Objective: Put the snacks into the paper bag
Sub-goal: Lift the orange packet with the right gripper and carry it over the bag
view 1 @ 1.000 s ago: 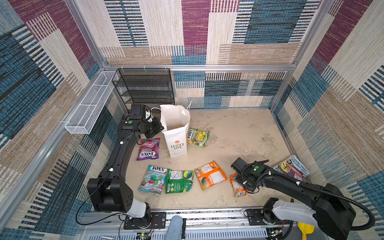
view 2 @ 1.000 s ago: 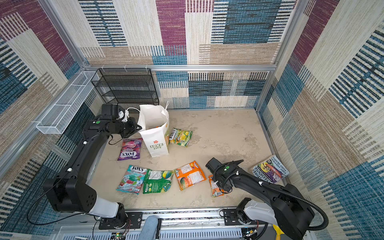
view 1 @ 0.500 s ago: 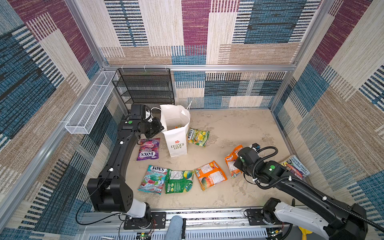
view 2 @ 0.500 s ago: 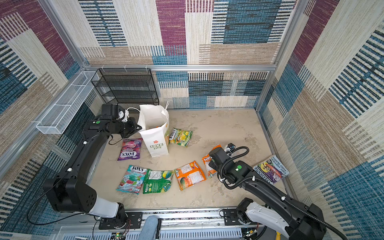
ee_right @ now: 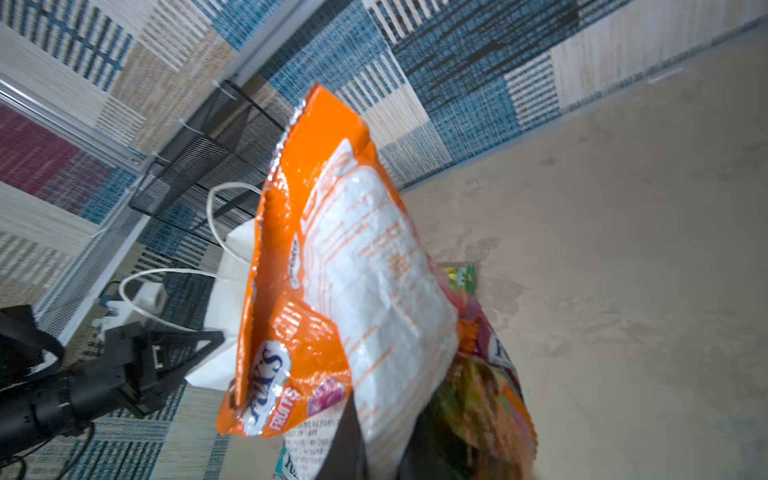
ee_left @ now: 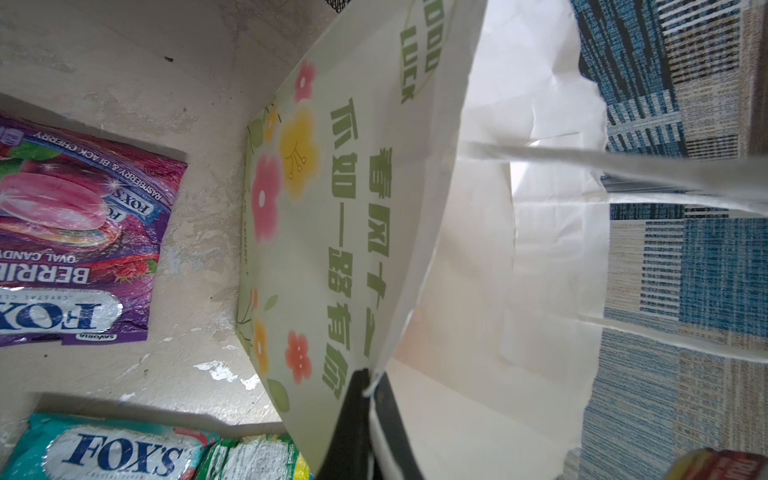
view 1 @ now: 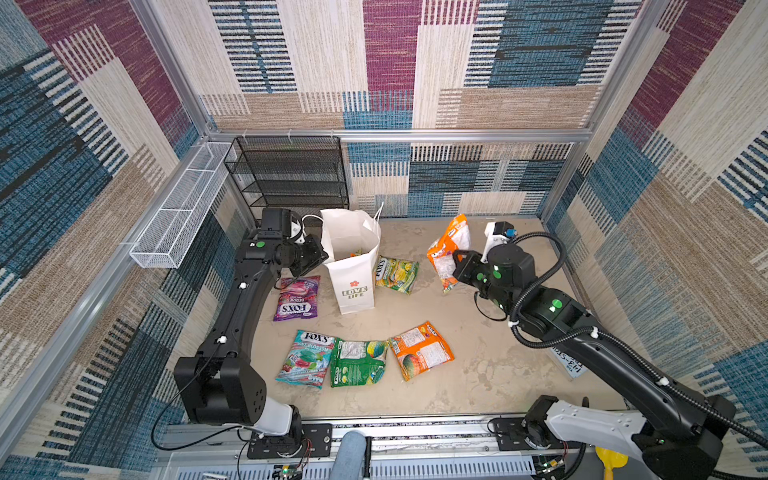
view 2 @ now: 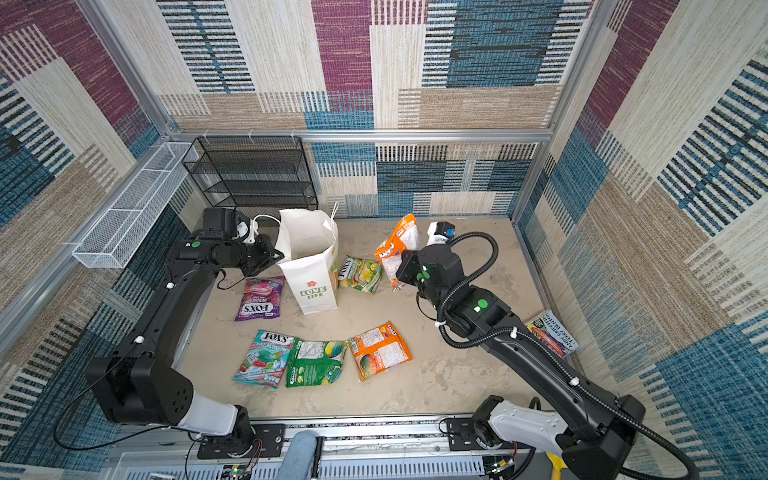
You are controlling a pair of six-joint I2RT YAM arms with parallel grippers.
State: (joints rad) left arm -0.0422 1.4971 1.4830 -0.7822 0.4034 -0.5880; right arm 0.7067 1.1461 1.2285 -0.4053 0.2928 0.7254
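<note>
The white paper bag [view 1: 351,257] [view 2: 309,257] stands open at the back left. My left gripper [view 1: 322,254] [ee_left: 370,382] is shut on its rim. My right gripper [view 1: 457,266] [ee_right: 374,436] is shut on an orange snack packet [view 1: 449,245] [ee_right: 353,270], which hangs upright in the air to the right of the bag. Other snacks lie flat on the floor: purple [view 1: 297,297], yellow-green [view 1: 397,274], teal-red [view 1: 307,359], green [view 1: 359,361] and orange [view 1: 422,349]. Something colourful shows inside the bag.
A black wire rack [view 1: 291,174] stands behind the bag, and a white wire basket [view 1: 178,212] hangs on the left wall. A printed magazine [view 2: 555,332] lies by the right wall, under my right arm.
My right gripper closed on the orange packet at the front floor, lifted it and carried it back and up, to the right of the bag. The left arm has not moved.
</note>
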